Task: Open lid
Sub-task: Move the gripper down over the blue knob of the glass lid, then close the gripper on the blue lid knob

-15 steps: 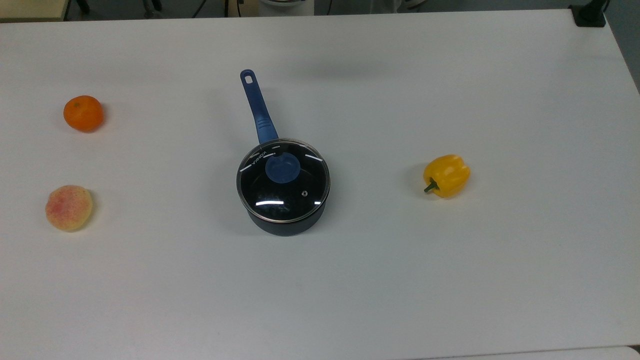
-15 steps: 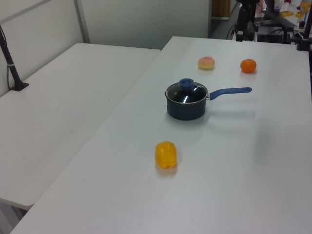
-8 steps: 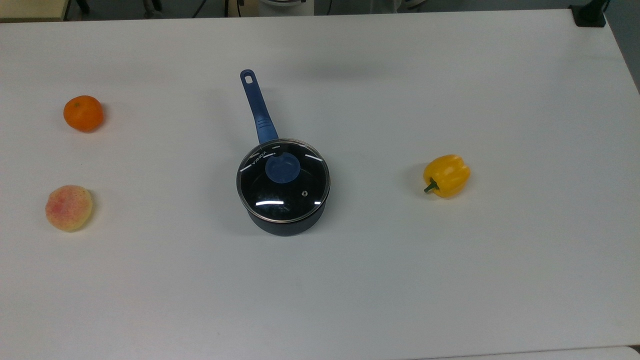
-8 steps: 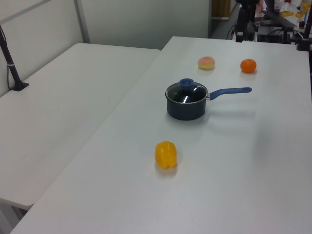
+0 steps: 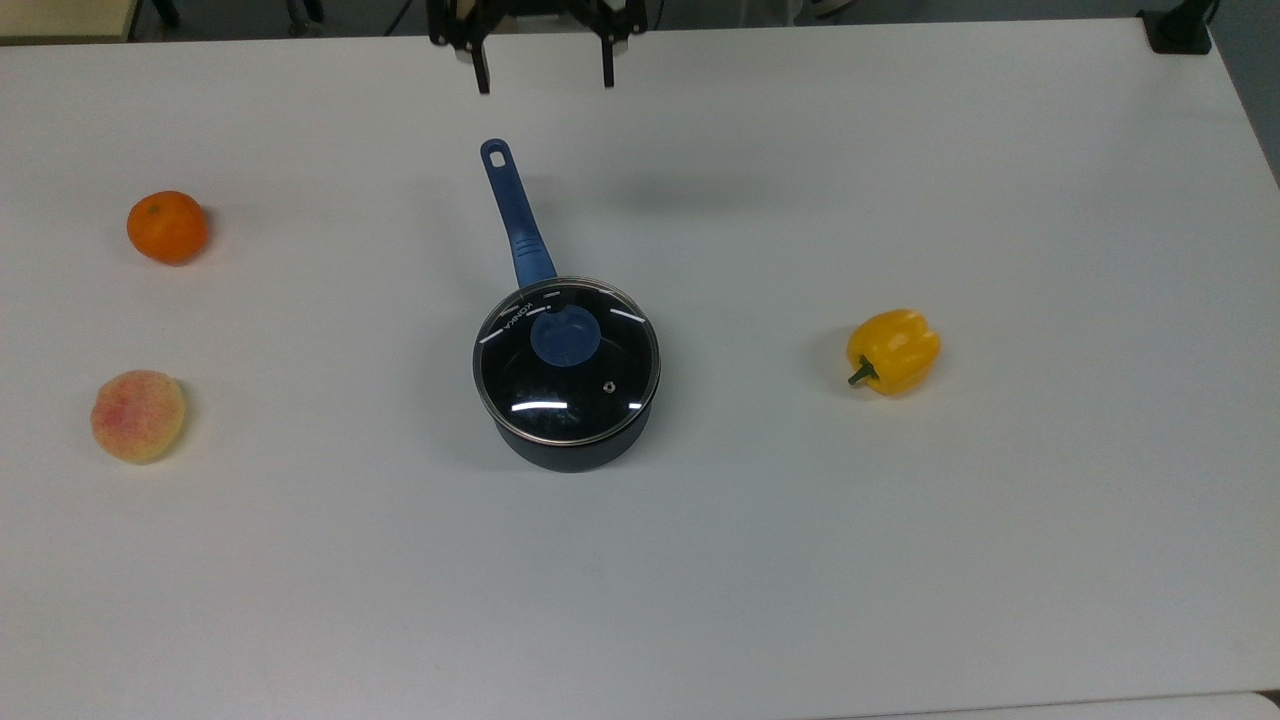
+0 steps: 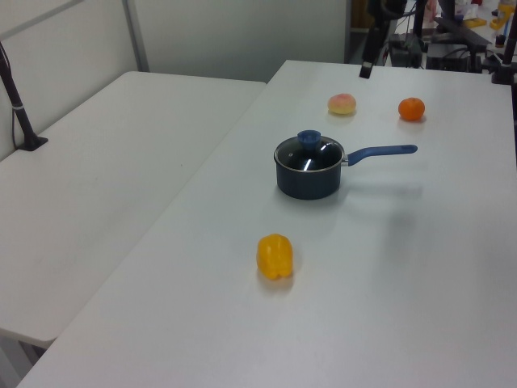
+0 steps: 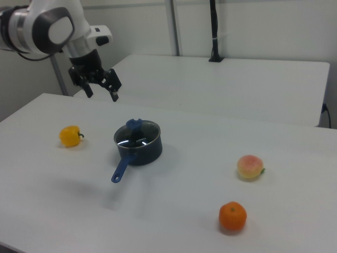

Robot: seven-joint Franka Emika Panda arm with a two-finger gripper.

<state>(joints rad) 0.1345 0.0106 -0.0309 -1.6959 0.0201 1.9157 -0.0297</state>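
While our gripper (image 5: 545, 82) hung in the air above the far edge of the white table (image 5: 900, 560) in the top view, its two dark fingers (image 5: 484, 78) were spread wide and held nothing. In the right view we saw the same gripper (image 7: 102, 94) on the white arm (image 7: 50, 29), well above and apart from the pan.

We found the lid (image 5: 566, 362) seated flat on the dark saucepan (image 5: 570, 450) near the table's middle, its blue knob (image 5: 565, 335) at the centre and a small steam vent (image 5: 609, 386) just beside it toward the top view's lower right. Along the glass near the rim, on the top view's left, we noticed a short white word printed, but we could not read it with confidence. The long blue handle (image 5: 514, 215) pointed toward the gripper's side of the table.

An orange (image 5: 166, 227) and a peach (image 5: 138, 415) lay well apart on the top view's left, and a yellow bell pepper (image 5: 893, 351) on its right.
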